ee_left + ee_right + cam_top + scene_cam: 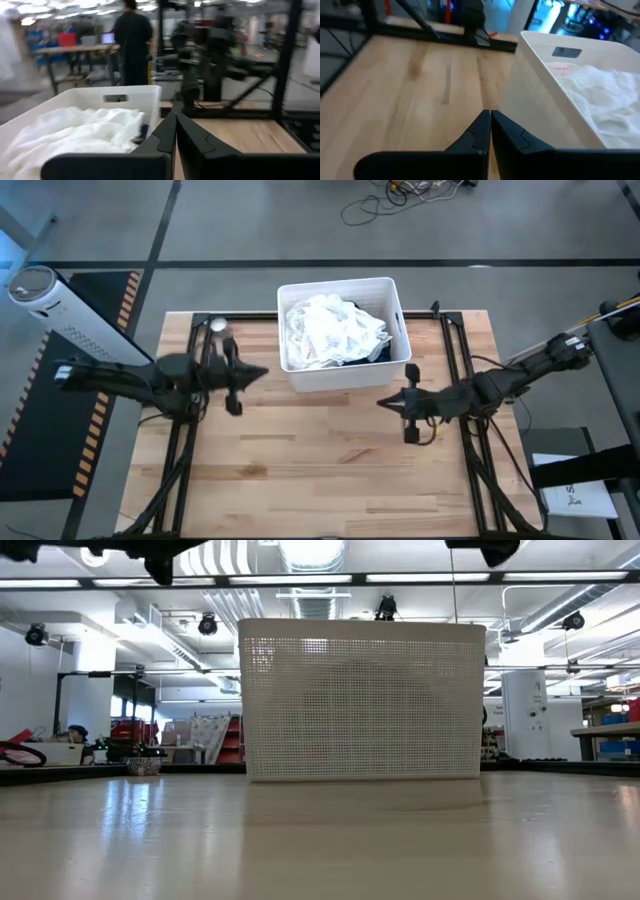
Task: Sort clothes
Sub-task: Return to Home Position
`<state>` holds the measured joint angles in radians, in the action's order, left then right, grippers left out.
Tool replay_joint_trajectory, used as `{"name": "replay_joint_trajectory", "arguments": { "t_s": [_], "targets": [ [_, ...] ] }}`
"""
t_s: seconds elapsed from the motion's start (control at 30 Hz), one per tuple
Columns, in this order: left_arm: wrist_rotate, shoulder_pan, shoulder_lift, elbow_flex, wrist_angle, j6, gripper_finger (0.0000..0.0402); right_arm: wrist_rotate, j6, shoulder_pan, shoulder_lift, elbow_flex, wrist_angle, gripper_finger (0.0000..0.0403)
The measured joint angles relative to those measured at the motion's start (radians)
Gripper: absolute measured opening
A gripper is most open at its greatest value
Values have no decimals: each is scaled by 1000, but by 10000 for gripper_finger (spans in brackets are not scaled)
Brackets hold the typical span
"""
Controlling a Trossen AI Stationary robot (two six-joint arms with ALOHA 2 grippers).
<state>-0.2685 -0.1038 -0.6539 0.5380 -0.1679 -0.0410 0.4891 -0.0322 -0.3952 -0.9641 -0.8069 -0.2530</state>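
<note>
From above, a white slatted laundry basket [345, 378] is seen in the upper middle of the wooden worktop [320, 455]. It is filled with crumpled white clothes [330, 330], and a dark garment [377, 353] is glimpsed beneath them at the basket's right side. The left hand [264, 372] is held just beside the basket's lower left corner as pictured, and the right hand [381, 402] just beside its lower right corner. Each is closed to a point with nothing gripped. A white perforated cylinder [65, 315] and a hazard-striped mat [95, 395] are placed off the worktop's left edge. Loose cables [400, 200] are scattered on the floor beyond, and papers [580, 498] are lying at the right.

In the low view, the middle is taken up by the basket's perforated wall [360, 700], by which the clothes are hidden. Dark arm parts [160, 562] are cut off at the top edge.

In the left wrist view, the fingers [162, 137] are pressed together and empty. The basket [140, 92] and the white clothes [75, 135] are shown beside them. Farther off, the blurred right arm [215, 45], a black frame post [287, 55] and a person in a dark top [132, 37] are made out.

In the right wrist view, the fingers [512, 132] are likewise shut on nothing, over bare worktop. The basket [590, 50] with its white clothes [605, 95] is seen to one side, and a black frame rail [450, 36] is seen across the worktop beyond.
</note>
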Motion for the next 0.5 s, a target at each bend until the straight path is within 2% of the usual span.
{"name": "replay_joint_trajectory", "arguments": {
  "t_s": [0.1,0.27,0.37,0.5],
  "targets": [
    [-18,-60,-19,-77,-108,-58,0,-36,19,27,73,92,74,0],
    [-23,-85,-31,-169,-147,-73,0,-83,21,71,225,231,144,0],
    [-50,-85,-14,-209,-174,-63,0,-123,54,79,339,322,210,0],
    [-59,-85,55,-287,-259,-75,0,-122,96,79,503,444,297,0]
  ]
}}
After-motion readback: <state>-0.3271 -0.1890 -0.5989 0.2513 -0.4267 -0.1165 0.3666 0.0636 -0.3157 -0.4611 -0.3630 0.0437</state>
